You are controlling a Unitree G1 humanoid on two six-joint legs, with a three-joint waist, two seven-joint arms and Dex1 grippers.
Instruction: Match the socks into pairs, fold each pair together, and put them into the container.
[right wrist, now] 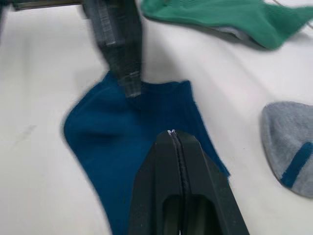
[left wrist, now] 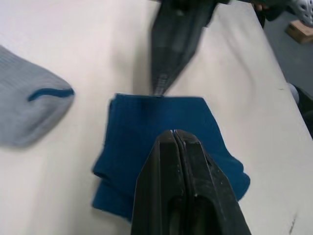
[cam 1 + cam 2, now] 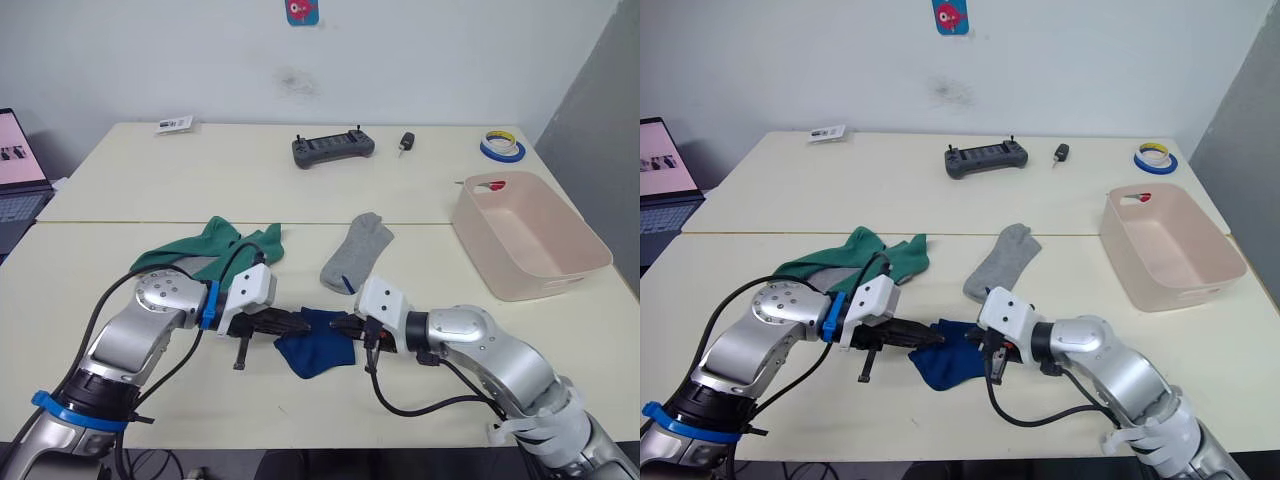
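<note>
Nearest the robot, the dark blue socks (image 3: 315,342) lie in a folded bundle on the pale tabletop (image 3: 120,190), between the two arms. The left claw (image 2: 174,133) has its two black fingers pressed together with no gap, its tip over the blue fabric; whether it pinches any cloth cannot be told. The right claw (image 1: 171,133) is likewise closed tight, its tip over the same bundle from the opposite side, and the two claws point at each other across it.

Just beyond, a grey sock (image 3: 355,252) with a blue stripe lies flat by itself, and to its left the green socks (image 3: 215,248) lie crumpled in a heap. To the right stands the pink-beige container (image 3: 527,234), well apart from the socks.

Along the far edge sit a dark handheld controller (image 3: 333,149), a small black key fob (image 3: 405,144), a roll of tape (image 3: 501,146) and a white card (image 3: 174,124) whose print is too small to read. A laptop (image 3: 20,165) stands open at the far left.
</note>
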